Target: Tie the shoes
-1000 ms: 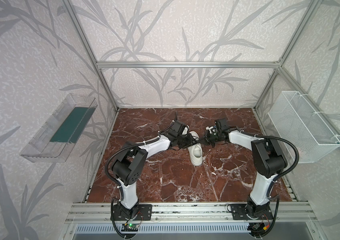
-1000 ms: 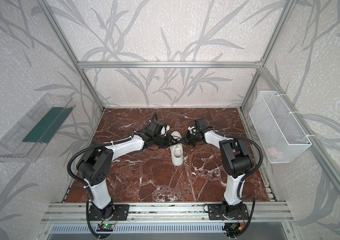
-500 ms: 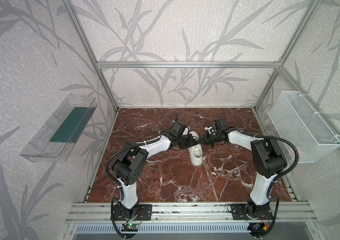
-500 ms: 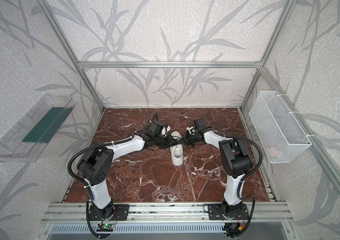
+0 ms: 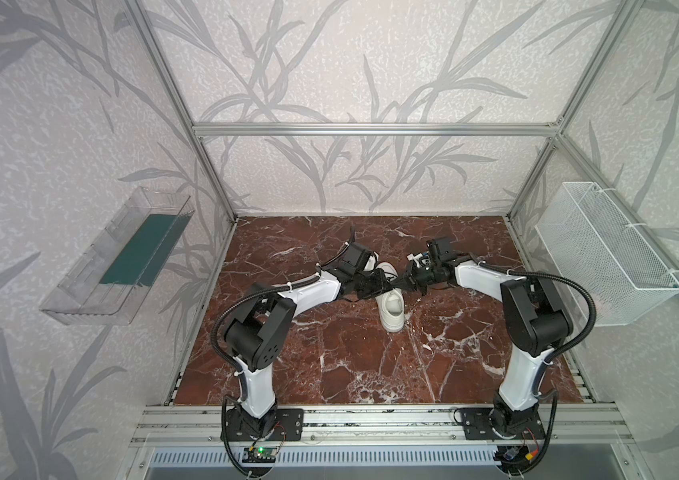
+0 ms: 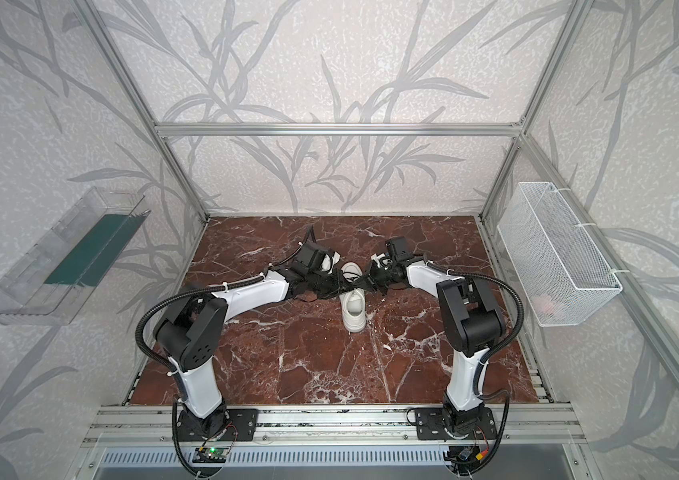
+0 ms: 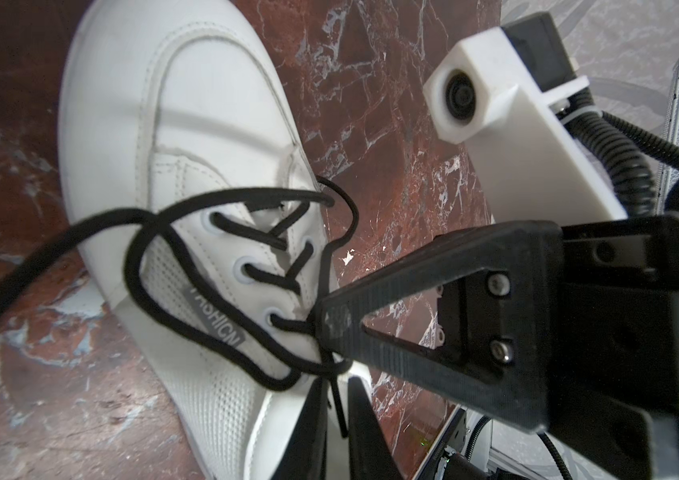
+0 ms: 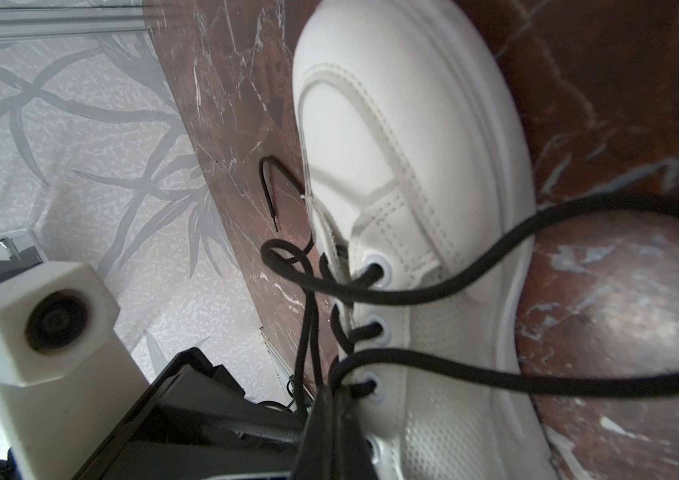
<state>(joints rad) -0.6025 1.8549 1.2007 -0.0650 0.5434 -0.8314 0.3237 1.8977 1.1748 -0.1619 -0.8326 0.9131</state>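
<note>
On marble (image 5: 350, 357), white sneaker (image 5: 392, 311), black laces (image 7: 263, 239).

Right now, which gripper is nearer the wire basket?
Right. Both meet over the white sneaker: the right gripper on the side toward the wire basket, the left gripper on the side toward the clear tray.

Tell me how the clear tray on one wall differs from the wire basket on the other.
The clear tray is see-through plastic; the wire basket is white mesh. The tray hangs on the left wall, the basket on the right. The tray holds a dark green sheet; the basket a small pale thing, too small to name. Both are long, open-topped and wall-mounted.
</note>
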